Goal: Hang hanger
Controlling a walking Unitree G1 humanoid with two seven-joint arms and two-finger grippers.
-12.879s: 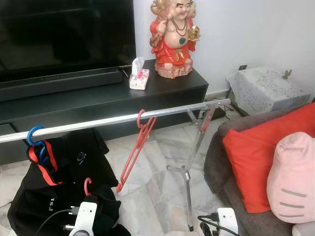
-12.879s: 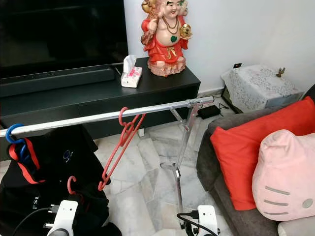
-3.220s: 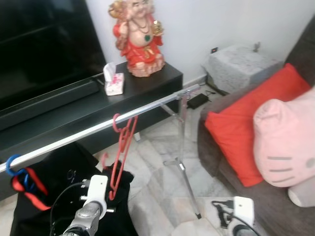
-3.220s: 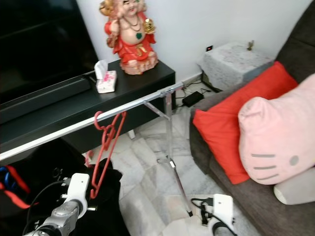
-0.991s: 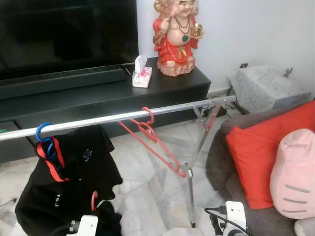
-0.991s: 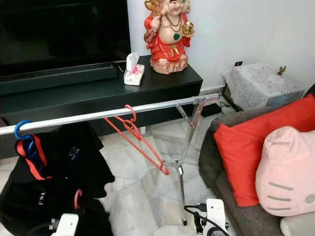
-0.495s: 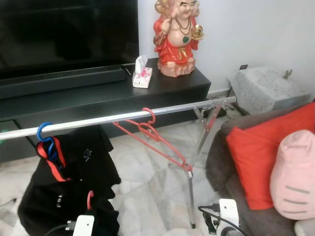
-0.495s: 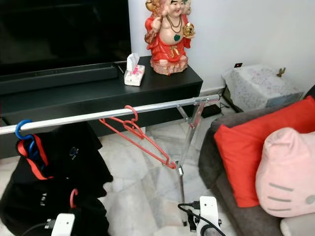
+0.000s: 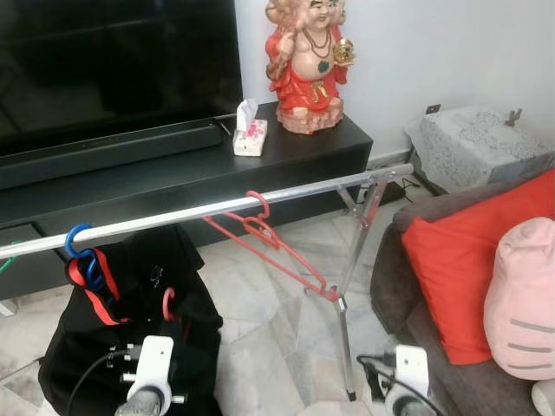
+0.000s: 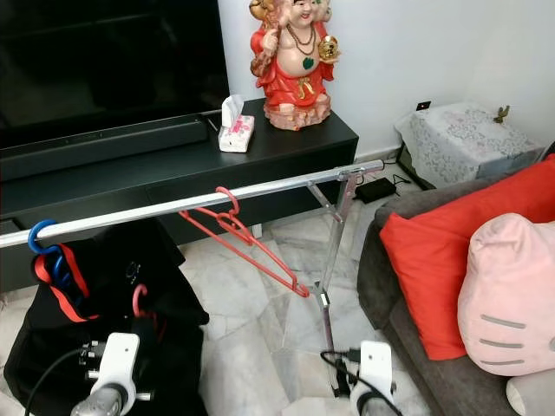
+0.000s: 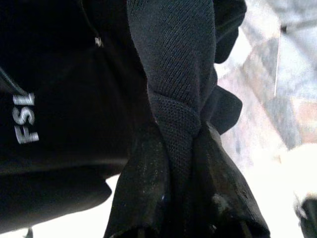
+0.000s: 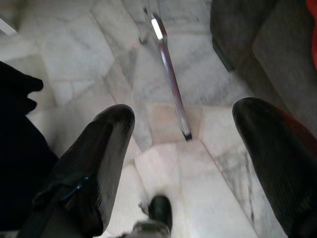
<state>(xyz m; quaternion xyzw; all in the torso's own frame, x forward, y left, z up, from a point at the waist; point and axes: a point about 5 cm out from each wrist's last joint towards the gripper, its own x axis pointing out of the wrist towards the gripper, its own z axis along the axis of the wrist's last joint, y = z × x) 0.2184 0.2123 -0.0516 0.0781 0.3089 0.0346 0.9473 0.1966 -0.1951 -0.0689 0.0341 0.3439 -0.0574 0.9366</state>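
Hangers numbered four: one green hanger at the rail's left edge; one red hanger [image 9: 269, 246] hooked on the silver rail [image 9: 173, 215] and tilted, its low end near the rack's leg [image 9: 345, 347]; one blue hanger [image 9: 80, 247] carrying the black garment [image 9: 121, 329] at the rail's left; and one red hook [image 9: 166, 303] poking up against that garment. The left gripper [image 11: 181, 173] was low beside the garment, jaws pinched shut on a fold of a second black garment, the one on the red-hooked hanger. The right gripper [image 12: 183, 163] hung over the marble floor [image 12: 208, 168], jaws spread wide and empty.
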